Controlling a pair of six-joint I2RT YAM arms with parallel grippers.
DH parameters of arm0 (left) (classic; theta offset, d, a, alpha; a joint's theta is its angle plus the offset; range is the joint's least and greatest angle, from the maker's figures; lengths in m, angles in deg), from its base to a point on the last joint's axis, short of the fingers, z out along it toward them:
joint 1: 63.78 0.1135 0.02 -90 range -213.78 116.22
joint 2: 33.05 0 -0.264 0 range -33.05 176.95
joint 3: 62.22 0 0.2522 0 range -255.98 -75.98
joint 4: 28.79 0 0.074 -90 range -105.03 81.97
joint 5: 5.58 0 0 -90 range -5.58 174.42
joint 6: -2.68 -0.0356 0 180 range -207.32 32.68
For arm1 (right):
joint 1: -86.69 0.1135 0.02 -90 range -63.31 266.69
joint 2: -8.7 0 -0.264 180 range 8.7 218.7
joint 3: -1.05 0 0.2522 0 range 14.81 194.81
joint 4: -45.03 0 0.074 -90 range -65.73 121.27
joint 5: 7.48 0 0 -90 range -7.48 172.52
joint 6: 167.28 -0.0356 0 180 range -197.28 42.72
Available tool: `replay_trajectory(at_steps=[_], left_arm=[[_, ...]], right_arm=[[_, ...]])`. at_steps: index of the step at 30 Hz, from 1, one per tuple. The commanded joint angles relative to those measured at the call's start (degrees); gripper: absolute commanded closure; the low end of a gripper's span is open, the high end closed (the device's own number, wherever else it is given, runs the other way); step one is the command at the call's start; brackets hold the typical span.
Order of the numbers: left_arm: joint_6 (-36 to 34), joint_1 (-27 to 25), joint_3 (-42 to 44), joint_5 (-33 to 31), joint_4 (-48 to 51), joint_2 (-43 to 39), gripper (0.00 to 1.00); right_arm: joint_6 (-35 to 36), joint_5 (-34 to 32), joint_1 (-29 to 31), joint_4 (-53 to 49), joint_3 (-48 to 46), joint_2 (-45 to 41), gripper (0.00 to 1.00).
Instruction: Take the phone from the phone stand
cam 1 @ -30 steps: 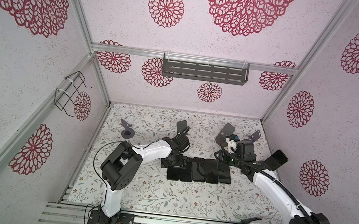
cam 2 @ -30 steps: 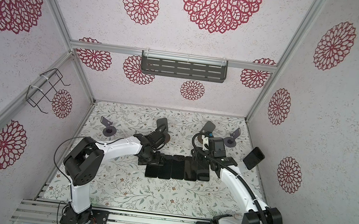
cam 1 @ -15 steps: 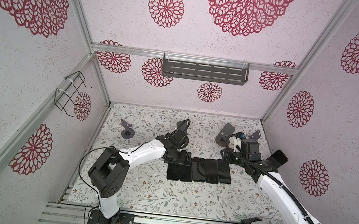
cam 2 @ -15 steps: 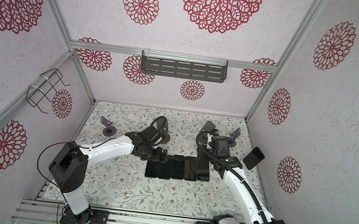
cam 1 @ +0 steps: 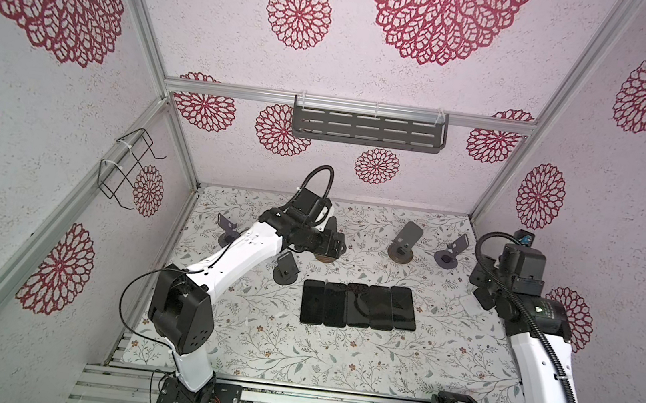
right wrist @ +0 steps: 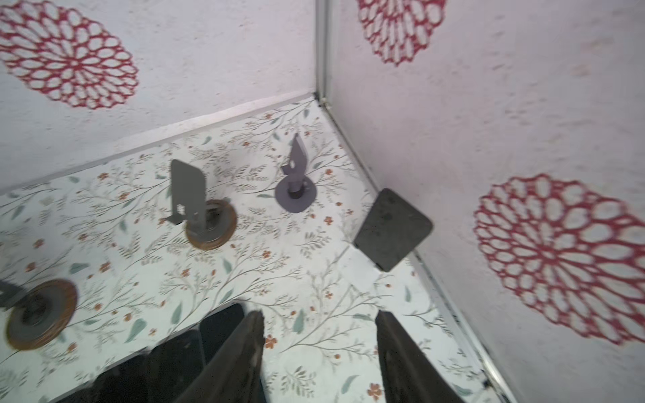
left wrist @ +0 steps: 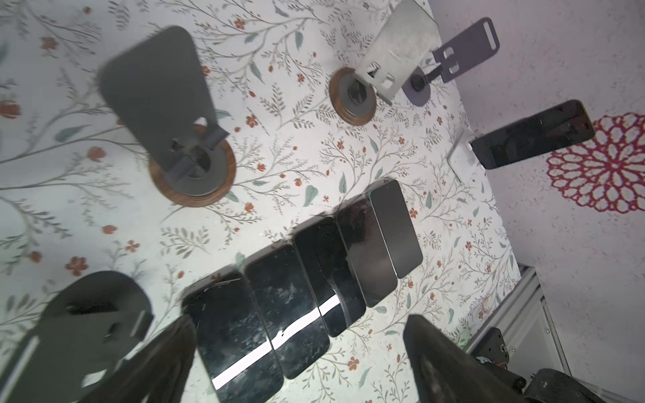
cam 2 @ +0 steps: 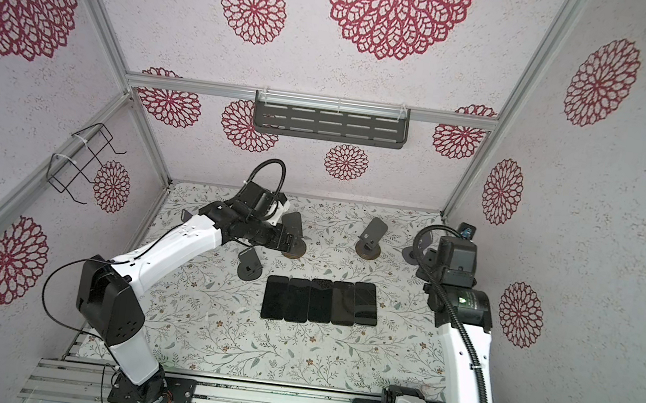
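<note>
5 flat black phones are laid in a row on the floral bench. 1 black phone is left on a pale stand by the right wall, not yet removed. The jaws of the left gripper and right gripper are held apart, empty.

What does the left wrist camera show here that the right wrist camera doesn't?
Left wrist only: the whole row of five phones, the black stand and the open left gripper. Right wrist only: the enclosure's corner post and the open right gripper. Both: the phone propped by the wall, the lilac stand and two wood-based stands.
</note>
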Motion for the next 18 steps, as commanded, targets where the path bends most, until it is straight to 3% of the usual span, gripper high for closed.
replay_trajectory(at_steps=[1, 4, 11, 18], left_arm=[[-4.46, 3.15, -0.80, -0.20, 1.48, -2.88, 0.02], [-4.54, 5.60, -0.80, 0.22, 0.37, -3.91, 0.01], [-2.69, 8.74, 2.82, 3.42, -2.82, -8.53, 0.03], [-2.43, 9.65, 5.74, 7.29, -3.73, -10.38, 0.03]], right_arm=[[5.23, -4.49, -2.96, -5.14, 6.03, 0.41, 0.42], [6.86, -3.27, -8.07, -5.98, 7.69, 1.19, 0.40], [7.60, 8.56, -23.10, -1.97, 5.64, 5.31, 0.33], [10.92, 18.13, -31.88, 5.06, 1.82, 12.92, 0.27]])
